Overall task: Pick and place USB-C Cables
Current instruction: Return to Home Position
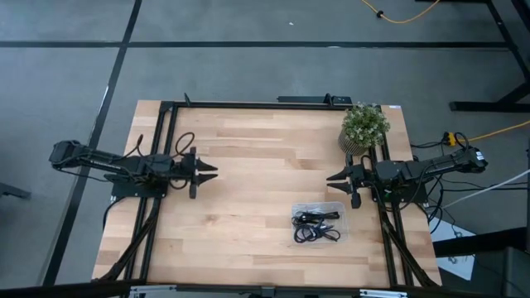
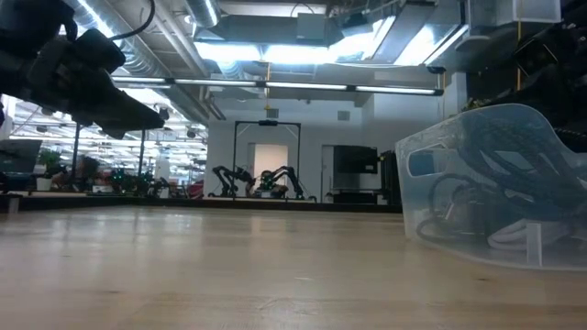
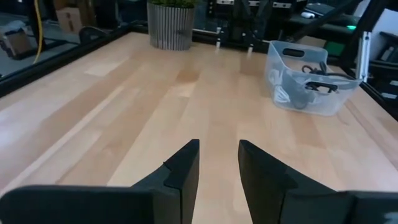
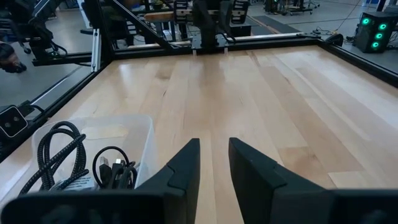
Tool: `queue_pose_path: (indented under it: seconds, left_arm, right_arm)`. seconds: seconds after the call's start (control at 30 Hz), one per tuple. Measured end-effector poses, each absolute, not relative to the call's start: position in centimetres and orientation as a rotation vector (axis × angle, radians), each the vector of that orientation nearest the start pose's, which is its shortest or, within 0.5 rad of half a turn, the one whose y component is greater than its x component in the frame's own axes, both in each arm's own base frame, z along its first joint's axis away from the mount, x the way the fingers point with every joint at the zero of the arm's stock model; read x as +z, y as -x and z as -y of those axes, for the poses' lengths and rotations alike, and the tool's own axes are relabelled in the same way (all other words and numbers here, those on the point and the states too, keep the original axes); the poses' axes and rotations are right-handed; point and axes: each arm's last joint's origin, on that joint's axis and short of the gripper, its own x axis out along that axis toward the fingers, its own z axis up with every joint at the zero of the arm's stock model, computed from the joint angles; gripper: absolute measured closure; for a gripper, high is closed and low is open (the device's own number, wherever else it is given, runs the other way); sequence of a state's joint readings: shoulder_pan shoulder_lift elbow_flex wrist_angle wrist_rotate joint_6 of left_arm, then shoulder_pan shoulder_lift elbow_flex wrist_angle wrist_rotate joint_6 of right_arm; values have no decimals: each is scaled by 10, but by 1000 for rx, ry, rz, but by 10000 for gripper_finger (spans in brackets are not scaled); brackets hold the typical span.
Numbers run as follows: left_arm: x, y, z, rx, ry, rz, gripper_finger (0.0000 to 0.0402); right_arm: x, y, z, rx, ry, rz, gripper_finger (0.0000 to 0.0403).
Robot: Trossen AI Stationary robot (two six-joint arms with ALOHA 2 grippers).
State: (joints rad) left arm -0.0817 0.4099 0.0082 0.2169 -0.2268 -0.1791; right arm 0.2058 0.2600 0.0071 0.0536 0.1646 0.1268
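Several black USB-C cables (image 1: 315, 226) lie bundled inside a clear plastic bin (image 1: 339, 207) on the table's near right part. The cables also show in the right wrist view (image 4: 59, 162), and the bin shows in the left wrist view (image 3: 308, 84) and the low view (image 2: 495, 188). My left gripper (image 1: 211, 171) hovers over the table's left side, fingers a little apart, empty. My right gripper (image 1: 333, 176) hovers at the right side, just beyond the bin's far edge, fingers a little apart, empty.
A small potted plant (image 1: 363, 127) in a ribbed grey pot stands at the far right corner. A black frame (image 1: 248, 104) runs along the table's edges. The wooden table top (image 1: 257, 182) lies bare between the two grippers.
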Motion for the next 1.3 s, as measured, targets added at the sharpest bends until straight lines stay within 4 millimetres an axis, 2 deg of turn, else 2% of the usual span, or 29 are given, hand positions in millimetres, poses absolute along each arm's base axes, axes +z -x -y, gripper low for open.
queue_pose_path:
  seconds: [1.3]
  left_arm:
    - [152,-120,17,100,146,-158,296]
  right_arm:
    - [150,-110,-18,28,-109,-194,313]
